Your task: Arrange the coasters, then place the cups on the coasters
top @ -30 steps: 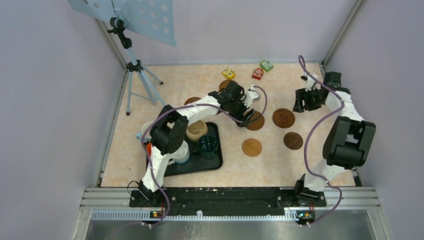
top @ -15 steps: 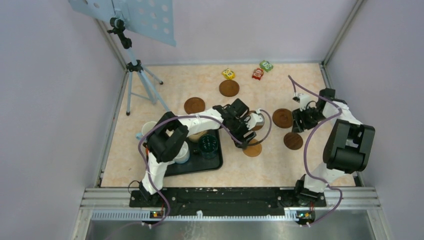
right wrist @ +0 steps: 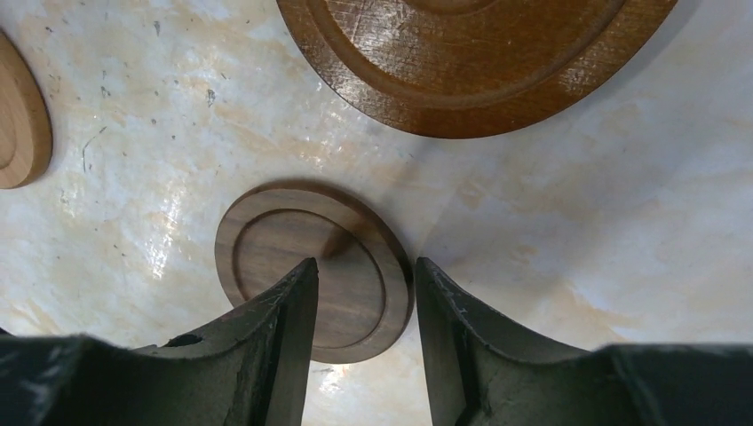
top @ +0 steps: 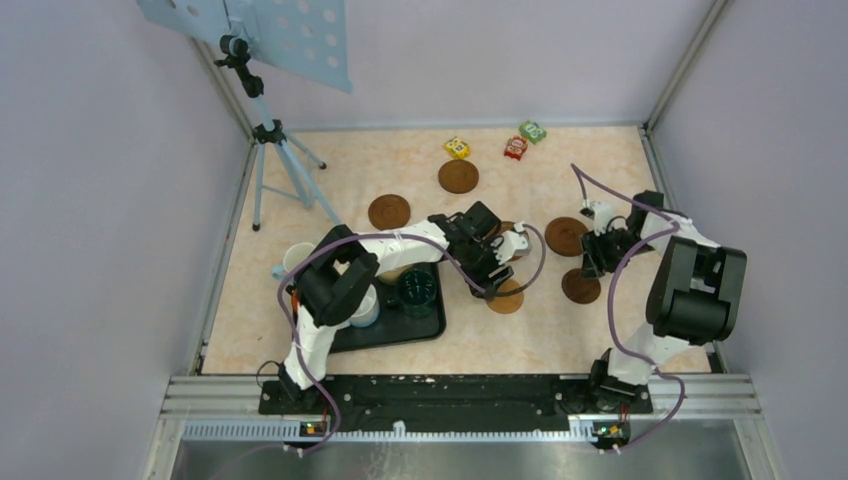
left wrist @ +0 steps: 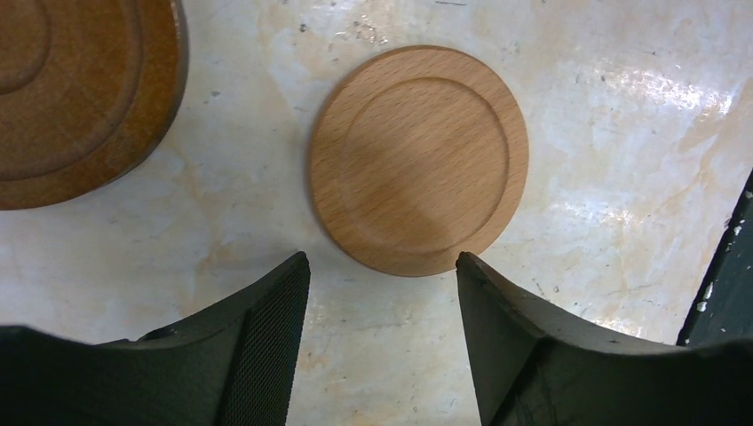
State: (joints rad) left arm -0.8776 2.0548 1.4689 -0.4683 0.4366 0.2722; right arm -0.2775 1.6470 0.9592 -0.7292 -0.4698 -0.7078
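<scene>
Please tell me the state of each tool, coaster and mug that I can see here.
Light coaster: flat on table, free.
Dark coaster: flat on table, free.
Left tool: open, empty, near light coaster.
Right tool: open, empty, over dark coaster.
Green mug: upright on tray.

jaws narrower, lowered over light coaster [left wrist: 419, 160], dark coaster [right wrist: 266, 253]

Robotics lab test cell: plain lilac panels [top: 480, 60] wall in the marbled surface [top: 330, 165] on three sides. A tripod [top: 268, 132] stands at its far-left corner, and an aluminium rail [top: 210, 392] runs along its near edge.
</scene>
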